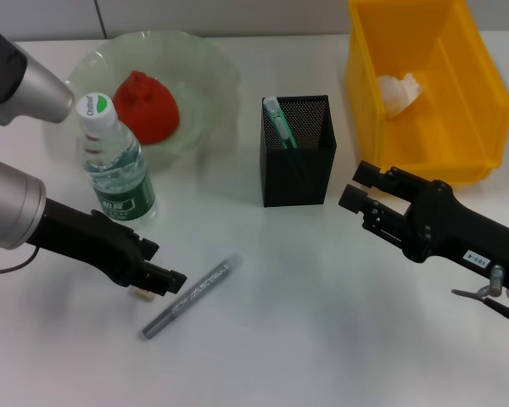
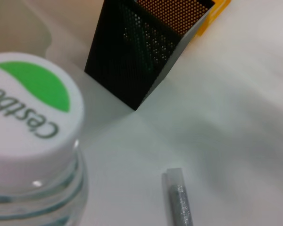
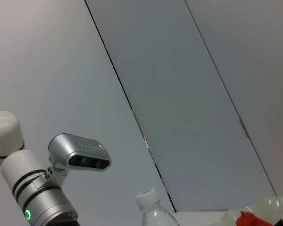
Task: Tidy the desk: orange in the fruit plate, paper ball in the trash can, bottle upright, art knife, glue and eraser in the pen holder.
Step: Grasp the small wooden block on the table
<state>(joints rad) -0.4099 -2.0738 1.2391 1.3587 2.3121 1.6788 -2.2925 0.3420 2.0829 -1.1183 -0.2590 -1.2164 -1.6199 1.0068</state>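
The orange (image 1: 144, 106) lies in the fruit plate (image 1: 208, 64). The bottle (image 1: 114, 161) stands upright in front of the plate; its cap (image 2: 28, 108) shows large at the left edge of the left wrist view. The art knife (image 1: 280, 123) stands in the pen holder (image 1: 299, 161). The paper ball (image 1: 400, 91) lies in the trash can (image 1: 458, 110). The glue (image 1: 191, 297) lies on the desk (image 1: 322, 322), and its end shows in the left wrist view (image 2: 178, 200). My left gripper (image 1: 165, 264) is open, low over the desk beside the glue. The eraser (image 1: 141, 294) peeks out under it. My right gripper (image 1: 358, 186) is open and empty, right of the pen holder.
The pen holder (image 2: 141, 52) and a corner of the trash can (image 2: 217, 9) show in the left wrist view. The right wrist view looks across at the left arm (image 3: 42, 197), the bottle cap (image 3: 146, 197) and the orange (image 3: 247, 219).
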